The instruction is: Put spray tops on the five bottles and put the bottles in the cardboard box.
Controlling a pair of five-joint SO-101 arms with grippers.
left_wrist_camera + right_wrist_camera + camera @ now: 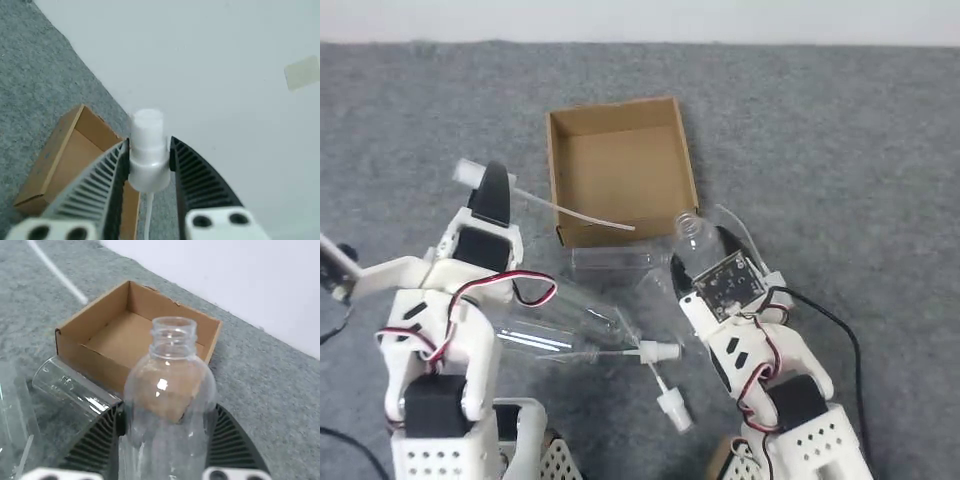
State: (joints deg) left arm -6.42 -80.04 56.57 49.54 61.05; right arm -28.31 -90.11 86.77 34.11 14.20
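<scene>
while clenching top (148,162) in left gripper (148,143), bottle (168,365) in right gripper (168,415), had put none in box (620,165) yet.

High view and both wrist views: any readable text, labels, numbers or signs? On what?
No readable text.
cardboard box: plain, no print.
bottle in the right gripper: clear, no label.
spray top in the left gripper: plain white.
circuit board on the right arm: marks too small to read.
pale patch on the wall: blank.
</scene>
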